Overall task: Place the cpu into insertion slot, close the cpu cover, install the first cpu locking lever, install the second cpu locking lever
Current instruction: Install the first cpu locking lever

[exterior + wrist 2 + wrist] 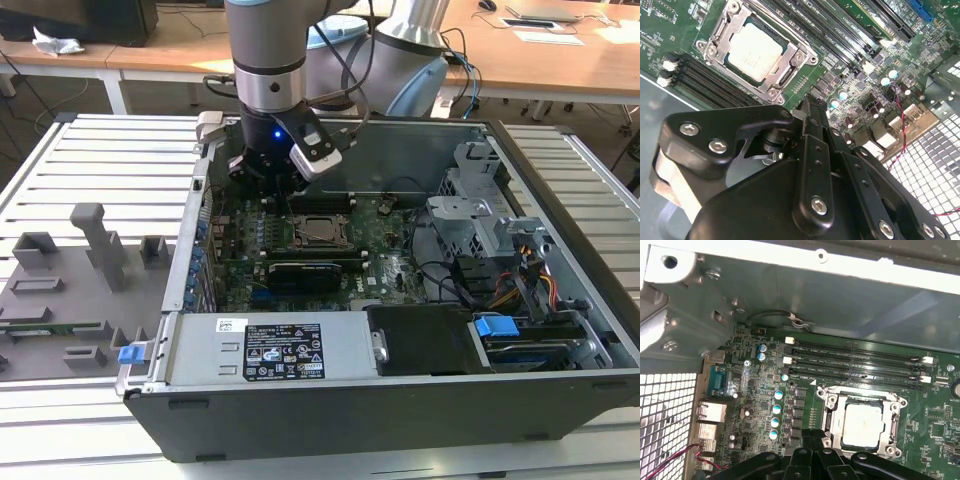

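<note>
The cpu [754,52] [863,425] sits flat in the insertion slot [320,232], silver face up, close to the gripper [809,105] and lower than its tips, with a gap between them. The cpu cover [760,82] lies folded down over it: in both wrist views the silver frame rings the chip and the chip shows through its window. So the first two steps look done.

The locking levers are harder to judge. Thin metal rods [785,25] run flat along the edges of the frame, which suggests at least one is down. Whether each is hooked under its catch I cannot tell, so that part of the work may or may not remain.

The gripper is clenched with nothing between its fingertips. It hangs just off one corner of the socket, over the green board [940,425], and touches neither the frame nor a rod as far as I can see.

Further out from the gripper, black memory slots [855,362] with white clips run along one side of the socket. Past them rises the grey wall of the computer case [840,305]. In the exterior view the whole case lies open on the slatted worktop [100,160], with the arm reaching down into it.
</note>
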Robot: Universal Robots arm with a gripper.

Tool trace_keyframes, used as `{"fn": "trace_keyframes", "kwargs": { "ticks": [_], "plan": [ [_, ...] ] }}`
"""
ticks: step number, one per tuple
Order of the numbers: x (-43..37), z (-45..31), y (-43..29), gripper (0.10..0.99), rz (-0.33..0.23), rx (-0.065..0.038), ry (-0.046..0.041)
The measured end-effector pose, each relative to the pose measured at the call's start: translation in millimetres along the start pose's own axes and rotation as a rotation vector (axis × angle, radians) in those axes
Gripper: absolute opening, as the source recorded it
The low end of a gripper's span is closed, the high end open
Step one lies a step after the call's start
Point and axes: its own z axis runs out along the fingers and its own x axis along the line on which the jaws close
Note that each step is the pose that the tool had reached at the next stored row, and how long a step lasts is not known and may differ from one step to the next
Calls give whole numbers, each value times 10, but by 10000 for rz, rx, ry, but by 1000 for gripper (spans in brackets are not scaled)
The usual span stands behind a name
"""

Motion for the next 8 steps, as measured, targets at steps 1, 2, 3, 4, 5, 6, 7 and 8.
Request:
{"fn": "trace_keyframes", "kwargs": {
  "ticks": [1,2,3,4,5,6,7,8],
  "plan": [
    [3,-1,0,106,2,-5,0],
    [13,0,1,106,5,-49,-4],
    [33,4,3,106,14,-277,-34],
    [40,5,4,106,22,-404,-50],
    [44,6,5,106,32,-580,-72],
    [46,6,5,106,40,-710,-88],
    [48,5,5,106,45,-814,-101],
    [48,5,5,106,50,-897,-111]
  ]
}}
